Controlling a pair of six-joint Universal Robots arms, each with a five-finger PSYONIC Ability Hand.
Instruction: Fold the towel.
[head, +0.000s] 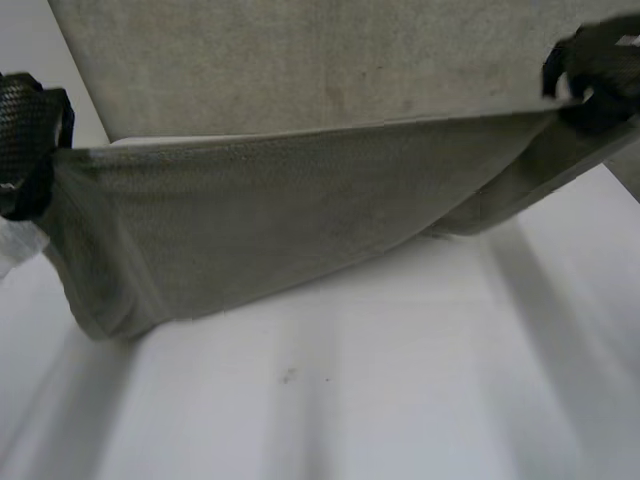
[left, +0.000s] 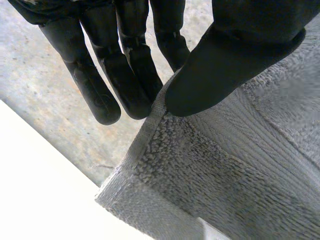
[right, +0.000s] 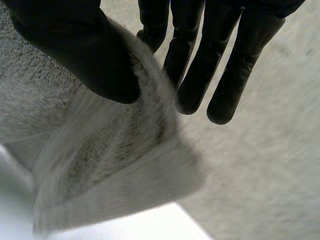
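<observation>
One towel (head: 250, 220) spans two hands: left hand (head: 30, 130) pinches its left edge, right hand (head: 595, 75) its right edge, sagging above one white table (head: 400, 380).

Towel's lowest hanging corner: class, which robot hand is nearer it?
Left. The left hand pinches the towel above that corner; the right hand pinches the opposite end.

1 towel (head: 250, 220), 2 hands: L hand (head: 27, 130), R hand (head: 600, 62), 1 table (head: 400, 400)
</observation>
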